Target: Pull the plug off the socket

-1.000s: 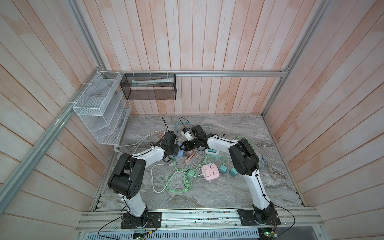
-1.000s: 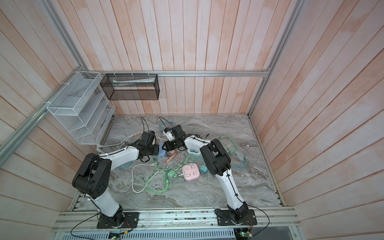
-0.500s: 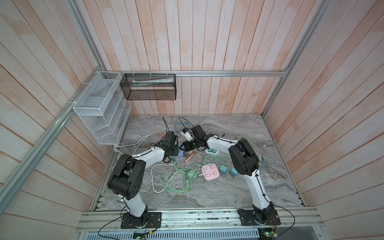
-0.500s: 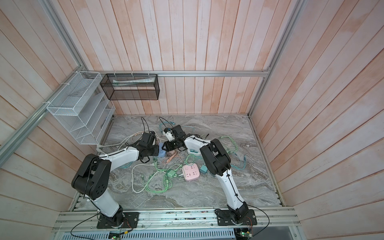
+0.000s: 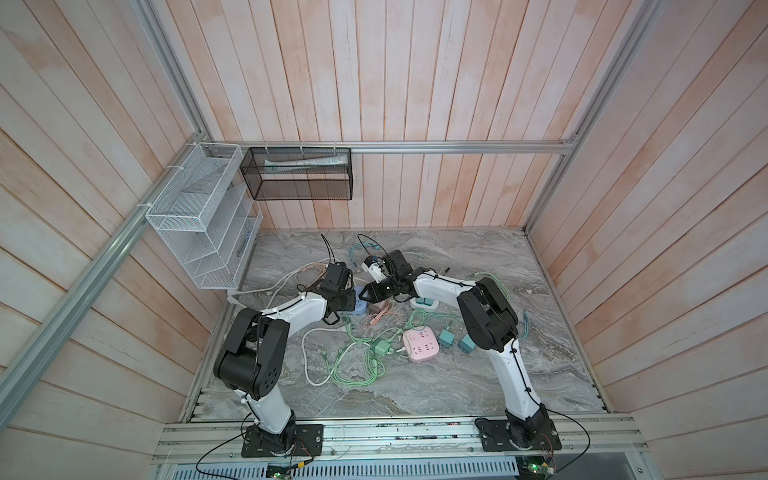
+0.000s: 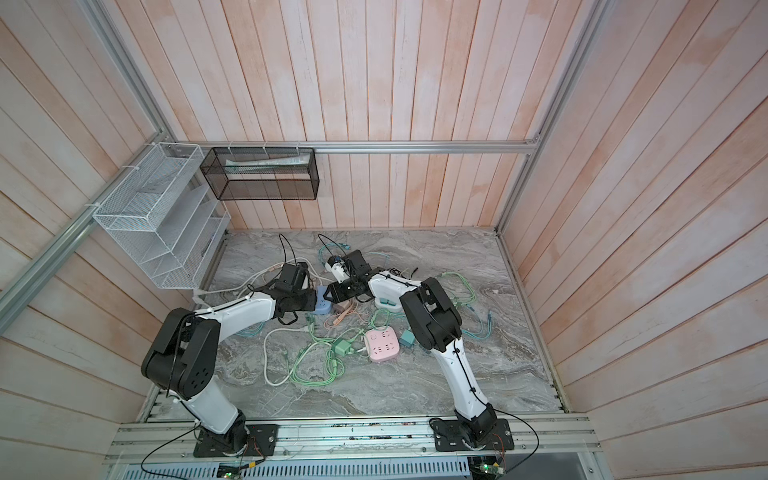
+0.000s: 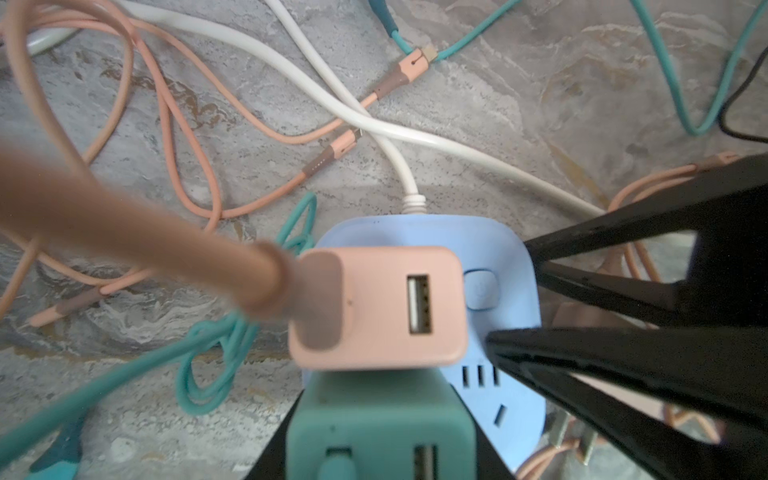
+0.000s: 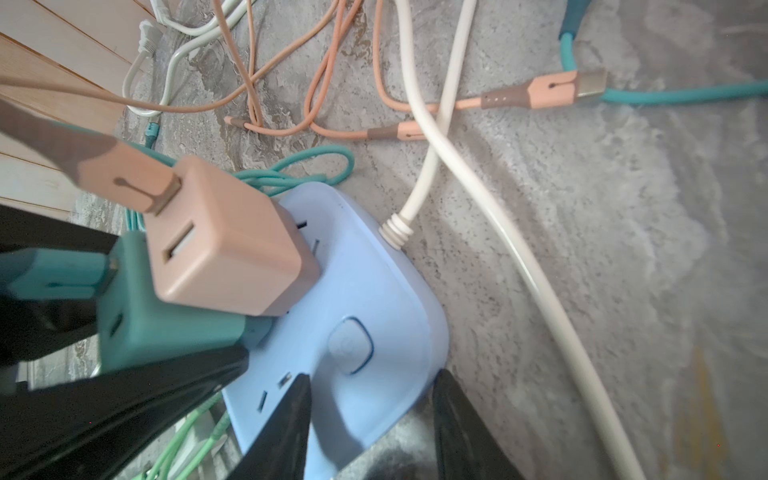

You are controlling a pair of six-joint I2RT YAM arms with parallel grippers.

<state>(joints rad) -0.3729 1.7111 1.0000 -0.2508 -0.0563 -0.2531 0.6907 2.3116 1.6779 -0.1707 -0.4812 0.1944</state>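
On the left, the left claw (image 7: 379,409) is squeezed tight on the teal plug (image 8: 166,320). It sits just where it was a moment ago, so the plug looks like it is still stuck in the blue socket (image 7: 498,249), right beside the pink plug (image 7: 374,307). On the right, the right claw (image 8: 374,386) is half shut around the corner of the blue socket and holds it down; it has not moved either, so nothing has come apart yet and I think the pull is still to come.
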